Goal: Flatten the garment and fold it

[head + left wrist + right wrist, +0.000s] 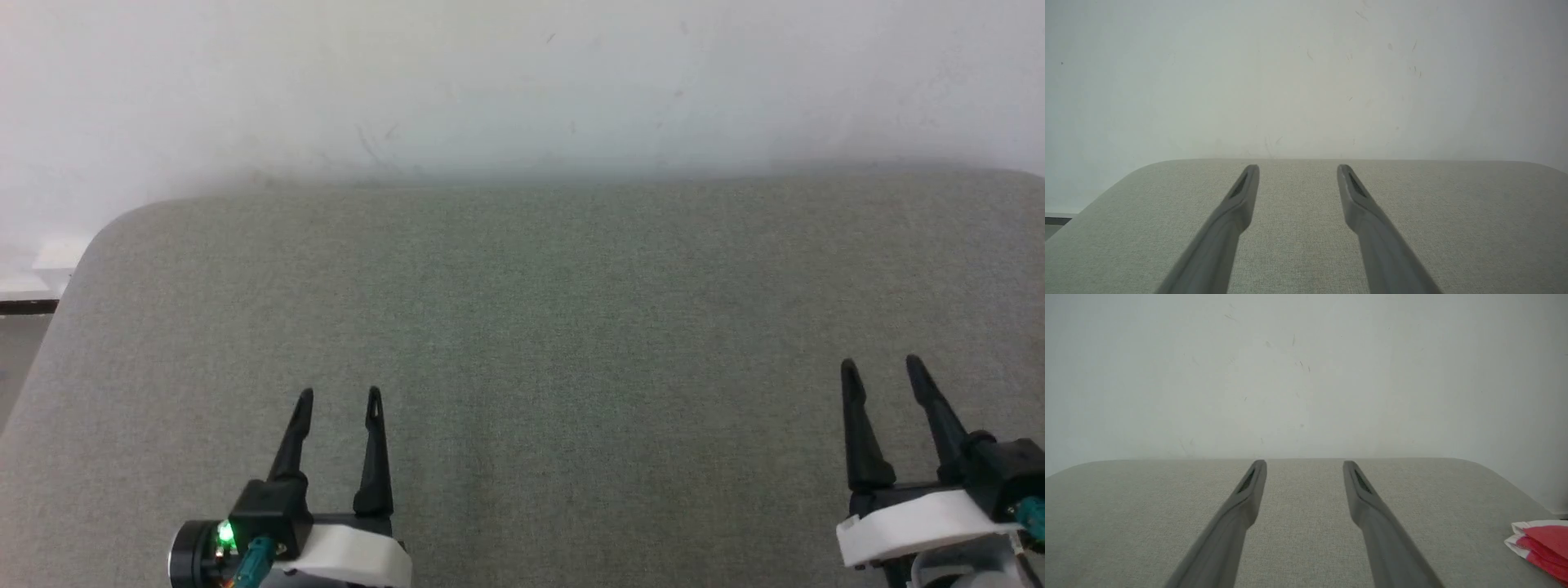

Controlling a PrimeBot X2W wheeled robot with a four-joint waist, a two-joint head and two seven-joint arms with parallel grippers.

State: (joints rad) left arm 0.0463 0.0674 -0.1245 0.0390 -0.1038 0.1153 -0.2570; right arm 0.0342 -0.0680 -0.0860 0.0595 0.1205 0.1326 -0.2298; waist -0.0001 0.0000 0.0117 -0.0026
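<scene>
Grey fabric covers the table [522, 310] under my left gripper [339, 398] and right gripper [880, 365], both parted wide and holding nothing. I see the red-and-white garment [1541, 541] lying at the table's right edge, apart from the right gripper.

The red-and-white garment [1544, 544] lies in flat layers near the grey padded surface's [1306, 539] right edge, partly cropped.

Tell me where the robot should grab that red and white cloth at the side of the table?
Probably the white-edged corner of the red and white cloth, the part nearest the open right gripper. It lies flat on the table in layers, so come from that side, skimming low, one finger sliding under. The rest is out of frame.
</scene>
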